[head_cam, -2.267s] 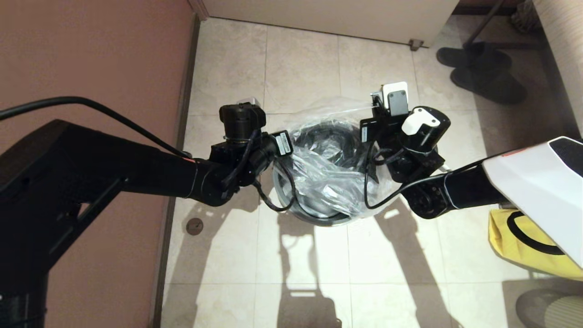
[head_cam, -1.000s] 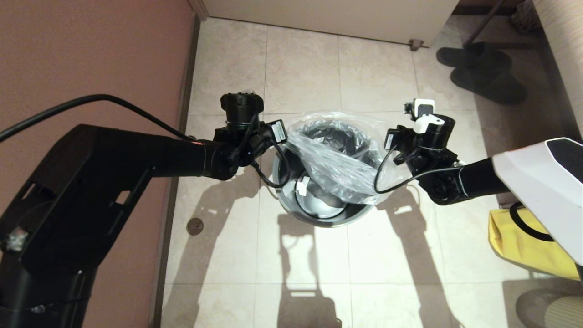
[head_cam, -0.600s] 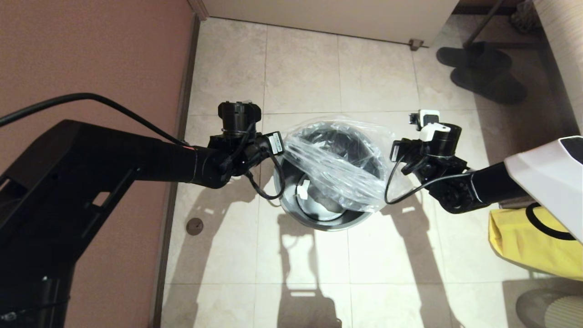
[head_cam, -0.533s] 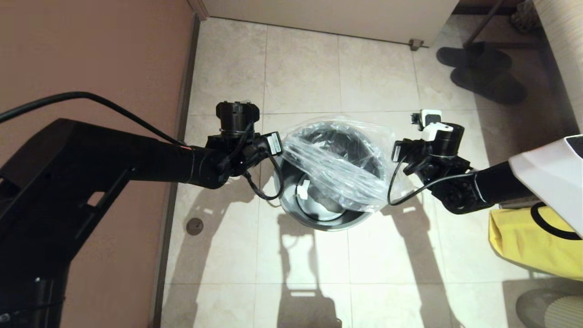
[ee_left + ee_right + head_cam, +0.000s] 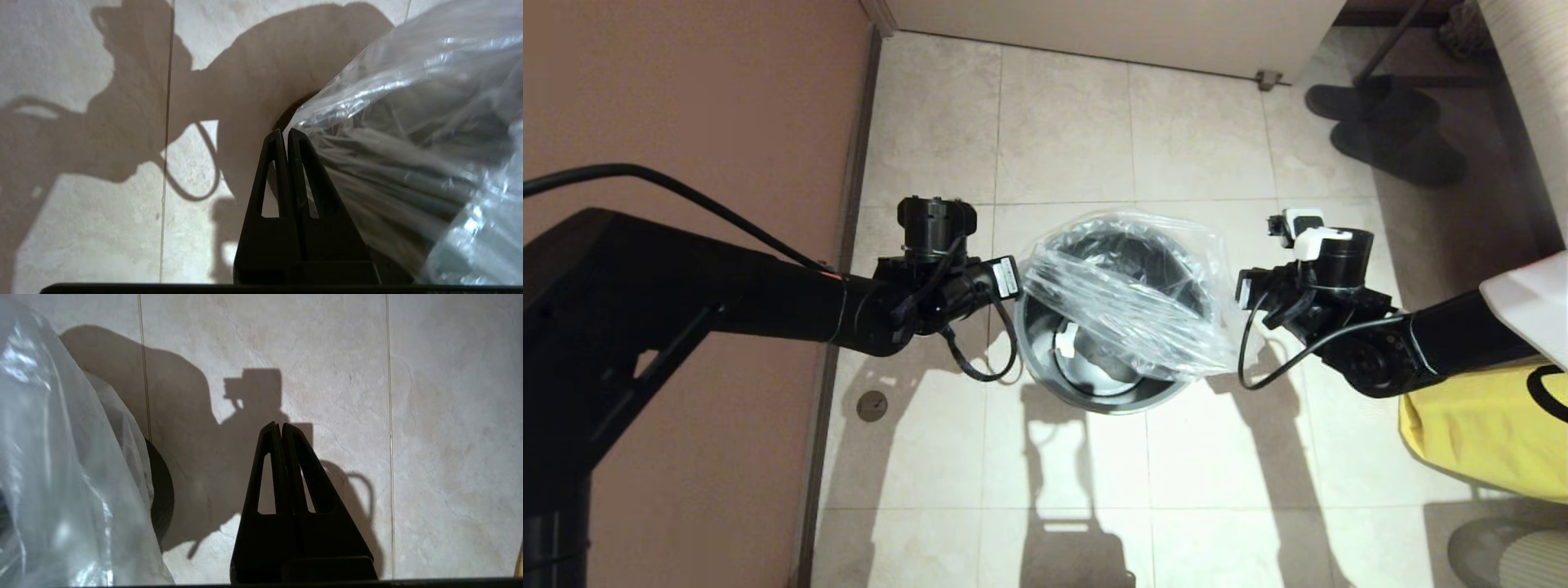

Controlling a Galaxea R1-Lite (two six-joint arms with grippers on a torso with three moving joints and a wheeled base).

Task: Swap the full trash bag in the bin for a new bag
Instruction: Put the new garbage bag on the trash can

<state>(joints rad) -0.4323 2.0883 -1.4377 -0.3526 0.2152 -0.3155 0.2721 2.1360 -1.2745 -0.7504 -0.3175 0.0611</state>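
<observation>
The floor (image 5: 1062,131) is laid with pale beige square tiles separated by thin grout lines. The bin (image 5: 1094,392) stands upright on the floor near the centre of the head view. A pair of dark slippers (image 5: 1388,131) lies on the tiles at the far right. A yellow bag (image 5: 1470,441) rests on the floor at the near right, well apart from the bin. A small round dark disc (image 5: 872,405) sits on the tiles beside the left wall.

Beige tiled floor (image 5: 1062,122), reddish-brown wall (image 5: 686,98), dark slippers (image 5: 1388,131), hard shadows.
</observation>
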